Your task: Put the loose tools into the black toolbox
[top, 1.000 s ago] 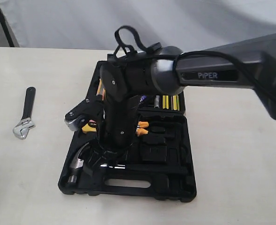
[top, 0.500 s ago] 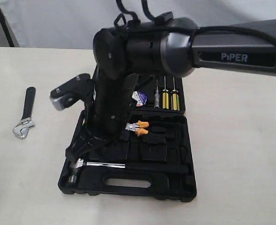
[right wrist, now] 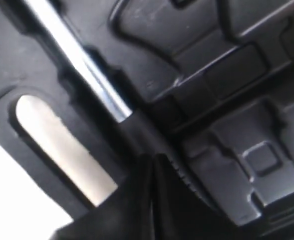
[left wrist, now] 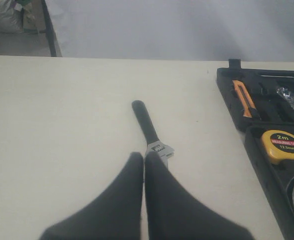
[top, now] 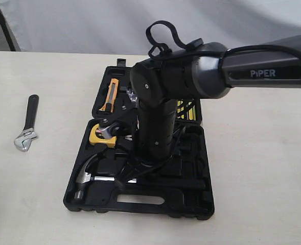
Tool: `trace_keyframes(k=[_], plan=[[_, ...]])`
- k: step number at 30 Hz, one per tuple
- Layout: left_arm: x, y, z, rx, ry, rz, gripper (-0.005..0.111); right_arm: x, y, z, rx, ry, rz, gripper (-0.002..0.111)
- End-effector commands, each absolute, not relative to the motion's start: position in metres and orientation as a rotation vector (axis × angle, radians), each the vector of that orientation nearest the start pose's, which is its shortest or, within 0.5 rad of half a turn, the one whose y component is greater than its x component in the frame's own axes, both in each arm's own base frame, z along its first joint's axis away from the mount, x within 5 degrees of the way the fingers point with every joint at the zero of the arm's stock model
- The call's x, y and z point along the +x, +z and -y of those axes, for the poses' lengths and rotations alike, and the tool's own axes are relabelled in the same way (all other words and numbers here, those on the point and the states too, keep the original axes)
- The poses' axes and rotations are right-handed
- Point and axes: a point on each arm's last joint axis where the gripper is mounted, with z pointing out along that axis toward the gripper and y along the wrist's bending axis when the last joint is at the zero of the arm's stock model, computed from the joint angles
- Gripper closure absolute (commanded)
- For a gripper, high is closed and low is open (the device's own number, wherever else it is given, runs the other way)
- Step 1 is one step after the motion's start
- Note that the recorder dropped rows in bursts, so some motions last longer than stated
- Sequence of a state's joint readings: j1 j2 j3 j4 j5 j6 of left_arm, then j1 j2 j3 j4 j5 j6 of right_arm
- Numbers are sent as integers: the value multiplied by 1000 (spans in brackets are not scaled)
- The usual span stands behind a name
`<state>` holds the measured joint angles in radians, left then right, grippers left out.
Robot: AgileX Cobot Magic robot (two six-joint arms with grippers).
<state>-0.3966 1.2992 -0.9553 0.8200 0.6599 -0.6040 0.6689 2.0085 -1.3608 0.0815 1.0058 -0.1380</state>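
The black toolbox [top: 140, 206] lies open on the table. The claw hammer [top: 86, 178] rests in its near half, along the slot handle. My right gripper [top: 132, 175] points down at the hammer's black grip, shut, fingertips pressed together with nothing between them. The right wrist view shows the steel shaft [right wrist: 82, 60] running up to my right gripper [right wrist: 154, 159]. The adjustable wrench [top: 26, 125] lies on the bare table to the left. My left gripper [left wrist: 144, 156] is shut well above the table, aimed toward the wrench [left wrist: 149, 129]. The tape roll [left wrist: 290, 98], in clear film, sits in the far half.
A yellow tape measure [top: 103, 135] and an orange utility knife [top: 109, 94] sit in the toolbox's left recesses. Yellow-handled screwdrivers [top: 183, 109] peek out behind the right arm. A white backdrop bounds the table's far edge.
The right arm has swung rightward over the toolbox, uncovering the tape measure and knife and hiding the pliers. Its gripper has shifted from near the hammer's head toward the grip.
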Motion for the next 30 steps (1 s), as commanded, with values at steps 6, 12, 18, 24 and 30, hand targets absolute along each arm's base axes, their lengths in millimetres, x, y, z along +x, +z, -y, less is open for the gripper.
trace_keyframes(k=[6,12,18,24,30], plan=[[263,307,66,306,348,-2223,105,299,137,-236,-1211,100,-2900,108],[263,307,66,306,348,-2223,105,304,181,-227,-1123,117,-2780,108],[263,307,66,306,348,-2223,105,337,210,-165,-656,147,-2840,108],[263,307,66,306,348,-2223,105,372,191,-95,-296,117,-2893,108],[263,307,66,306,348,-2223,105,404,160,-57,-132,95,-2902,108]])
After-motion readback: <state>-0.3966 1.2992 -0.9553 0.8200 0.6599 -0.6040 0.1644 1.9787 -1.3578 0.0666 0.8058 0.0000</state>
